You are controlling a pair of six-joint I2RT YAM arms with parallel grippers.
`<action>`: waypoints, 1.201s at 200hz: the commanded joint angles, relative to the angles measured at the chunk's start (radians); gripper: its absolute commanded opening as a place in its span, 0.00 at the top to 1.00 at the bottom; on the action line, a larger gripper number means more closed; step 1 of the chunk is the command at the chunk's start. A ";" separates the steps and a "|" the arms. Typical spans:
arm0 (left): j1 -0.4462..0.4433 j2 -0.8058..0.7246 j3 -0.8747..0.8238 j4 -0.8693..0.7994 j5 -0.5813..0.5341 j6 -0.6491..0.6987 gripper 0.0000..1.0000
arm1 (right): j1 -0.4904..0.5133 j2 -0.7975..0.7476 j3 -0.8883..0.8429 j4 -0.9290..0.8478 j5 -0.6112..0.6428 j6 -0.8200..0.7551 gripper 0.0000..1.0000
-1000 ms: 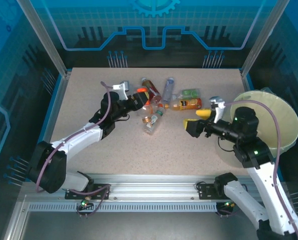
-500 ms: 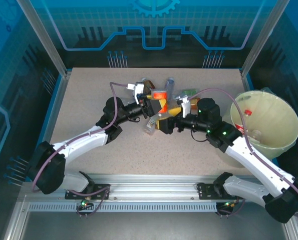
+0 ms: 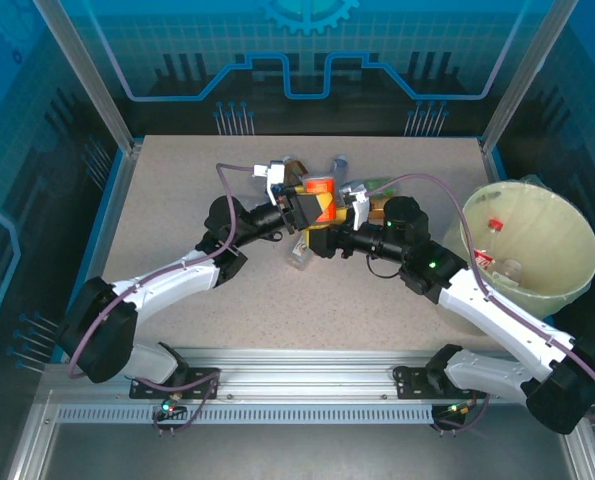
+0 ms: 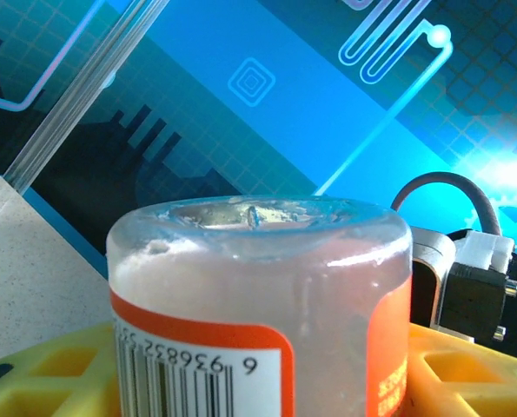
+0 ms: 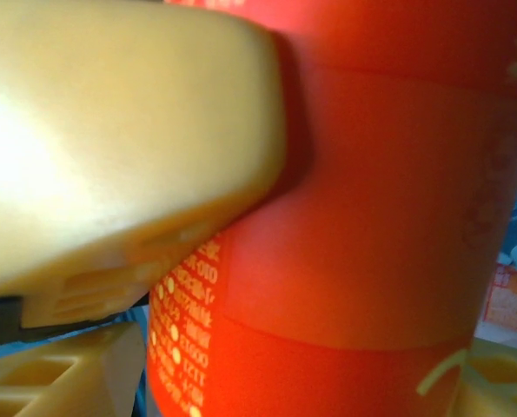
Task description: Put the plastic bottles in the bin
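The left gripper [image 3: 312,203] is clenched on 1 orange-labelled bottle [image 4: 258,295], held above the table [image 3: 177,190] at its far middle. In the left wrist view the bottle's base faces the camera and a barcode shows between the 2 yellow fingers [image 4: 58,373]. The right gripper [image 3: 322,240] sits just beside it, near a clear bottle [image 3: 299,255] lying on the table. An orange-red bottle [image 5: 362,217] stands between its fingers [image 5: 58,373], but I cannot tell whether they are clamped or loose. The bin [image 3: 567,262] stands at the right edge, well apart, with a red-capped bottle [image 3: 494,225] inside.
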 commanded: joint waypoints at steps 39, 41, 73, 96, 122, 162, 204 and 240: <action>-0.009 0.024 0.028 -0.006 -0.023 -0.007 0.52 | 0.016 -0.012 0.015 -0.024 0.069 -0.034 0.41; -0.010 0.022 0.028 -0.007 -0.027 -0.006 0.51 | 0.017 -0.012 0.016 -0.027 0.075 -0.034 0.41; -0.008 0.000 0.032 -0.092 -0.072 0.015 0.31 | 0.017 -0.006 0.028 -0.081 0.145 -0.038 0.47; -0.006 -0.015 0.048 -0.148 -0.064 0.028 0.24 | 0.017 0.008 0.052 -0.144 0.177 -0.053 0.51; -0.007 -0.048 0.055 -0.219 -0.094 0.067 0.15 | 0.016 0.009 0.078 -0.209 0.219 -0.077 0.53; 0.002 -0.120 0.028 -0.280 -0.181 0.126 0.01 | 0.011 -0.033 0.129 -0.367 0.322 -0.132 0.56; 0.008 -0.193 -0.012 -0.484 -0.506 0.170 0.01 | 0.000 -0.112 0.193 -0.522 0.451 -0.204 0.57; 0.067 -0.201 -0.047 -0.621 -0.657 0.037 0.01 | -0.051 -0.172 0.266 -0.691 0.674 -0.217 0.57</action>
